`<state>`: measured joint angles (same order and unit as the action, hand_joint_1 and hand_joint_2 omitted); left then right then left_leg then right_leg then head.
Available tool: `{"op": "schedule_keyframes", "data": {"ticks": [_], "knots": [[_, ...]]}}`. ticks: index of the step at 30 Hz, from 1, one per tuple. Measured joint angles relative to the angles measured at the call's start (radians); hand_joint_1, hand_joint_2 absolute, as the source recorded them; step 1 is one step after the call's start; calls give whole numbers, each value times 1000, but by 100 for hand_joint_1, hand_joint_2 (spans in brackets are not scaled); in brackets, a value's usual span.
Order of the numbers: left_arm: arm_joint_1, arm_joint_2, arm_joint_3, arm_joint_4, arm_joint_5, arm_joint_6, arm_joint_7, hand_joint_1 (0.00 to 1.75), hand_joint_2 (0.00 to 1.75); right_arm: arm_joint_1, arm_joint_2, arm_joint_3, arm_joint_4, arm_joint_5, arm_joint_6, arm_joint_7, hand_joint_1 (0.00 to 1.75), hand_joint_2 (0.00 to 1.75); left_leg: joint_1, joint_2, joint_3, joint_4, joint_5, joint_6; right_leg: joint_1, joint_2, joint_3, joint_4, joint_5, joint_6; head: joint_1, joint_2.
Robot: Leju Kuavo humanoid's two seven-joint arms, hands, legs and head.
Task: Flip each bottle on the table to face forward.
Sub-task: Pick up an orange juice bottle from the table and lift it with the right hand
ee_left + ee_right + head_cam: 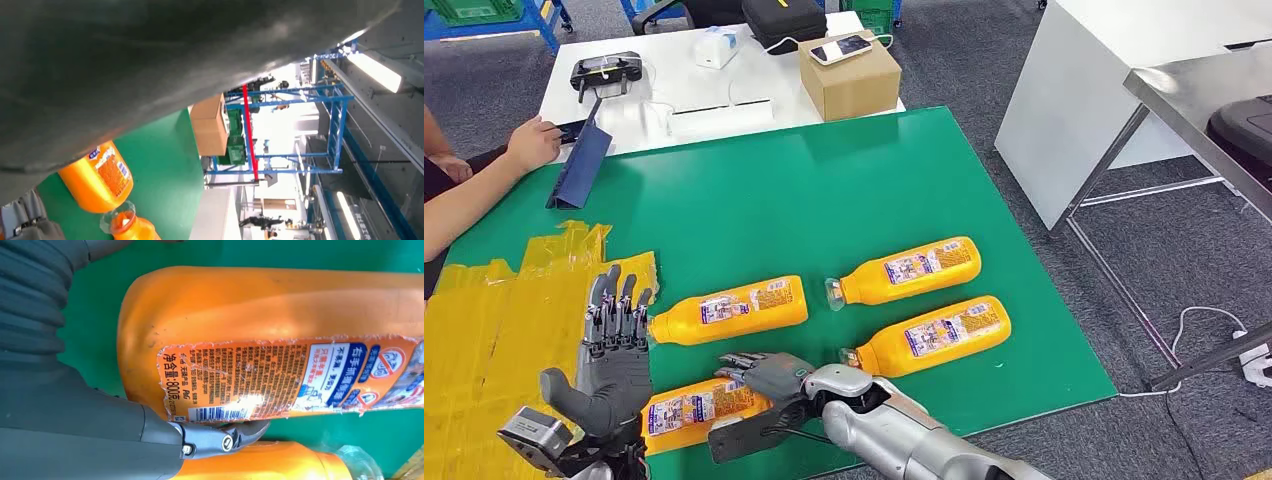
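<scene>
Right hand (pixel 769 378) lies over the base end of the nearest bottle (pixel 699 407), fingers spread across it; whether it actually grips is unclear. The right wrist view shows this bottle (pixel 270 340) label-up with barcode showing, a fingertip (pixel 250 432) against its edge. Left hand (pixel 614 355) is raised, open, fingers apart, holding nothing, just left of that bottle's neck end. All four orange bottles lie flat on the green counter (pixel 824 190). From the nearest bottle: second bottle (pixel 734 310) just behind, third bottle (pixel 939 335) to the right, fourth bottle (pixel 914 268) behind right. Yellow tape patch (pixel 494 300) left. Cardboard box (pixel 849 75) far behind. Person's arm (pixel 484 180) at far left edge.
</scene>
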<state>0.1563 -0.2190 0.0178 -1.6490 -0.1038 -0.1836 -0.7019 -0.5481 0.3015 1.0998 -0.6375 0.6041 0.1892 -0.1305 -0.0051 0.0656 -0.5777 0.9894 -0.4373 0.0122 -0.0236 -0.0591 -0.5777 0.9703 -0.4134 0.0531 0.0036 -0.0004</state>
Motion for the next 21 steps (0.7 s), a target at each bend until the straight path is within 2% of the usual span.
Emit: {"op": "schedule_keyframes", "data": {"ticks": [1,2,3,4,10,12,14,15,18,21], "knots": [[-3,0,-1,3,0,-1,0,0,0,-3,4,3,8,-1,3,0,130,175,0,0,0,0,0,0,0,0,0,0,0,0,0,0],[-7,0,-1,6,0,-2,0,0,0,-6,9,5,16,-2,5,0,139,175,0,0,1,0,0,0,0,0,0,0,0,0,0,0],[-13,0,-2,11,1,-1,0,0,0,-10,17,11,30,-5,10,1,164,175,0,1,1,0,0,0,0,0,1,0,0,0,0,0],[-19,0,-2,16,2,6,0,0,0,-13,25,19,43,-10,15,3,167,175,0,1,2,0,0,0,0,1,1,0,0,0,0,0],[-41,-32,39,21,121,117,0,0,0,-20,55,113,71,-100,24,56,175,175,1,2,5,0,0,0,0,2,4,0,0,0,0,0],[-48,-45,93,9,176,205,0,0,0,-21,60,150,74,-137,18,73,175,175,1,3,5,0,-1,-1,1,3,4,0,0,0,0,0],[-62,-52,180,-9,216,321,0,0,0,-21,64,179,79,-169,7,81,175,175,1,4,6,-1,-1,-1,1,4,4,0,0,-1,0,0],[-68,-53,226,-14,227,349,0,0,0,-21,65,189,82,-179,3,81,175,175,2,4,7,-1,-1,-1,1,4,4,0,0,-1,0,0],[-80,-57,338,-17,228,351,0,0,0,-23,67,211,89,-200,-6,81,175,175,3,4,9,-1,-1,-1,1,4,4,0,-1,-1,0,0],[-91,-68,400,-19,215,353,0,0,0,-23,70,224,94,-212,-13,81,175,175,3,4,9,-1,-1,-1,1,5,6,0,-1,-1,0,0]]}}
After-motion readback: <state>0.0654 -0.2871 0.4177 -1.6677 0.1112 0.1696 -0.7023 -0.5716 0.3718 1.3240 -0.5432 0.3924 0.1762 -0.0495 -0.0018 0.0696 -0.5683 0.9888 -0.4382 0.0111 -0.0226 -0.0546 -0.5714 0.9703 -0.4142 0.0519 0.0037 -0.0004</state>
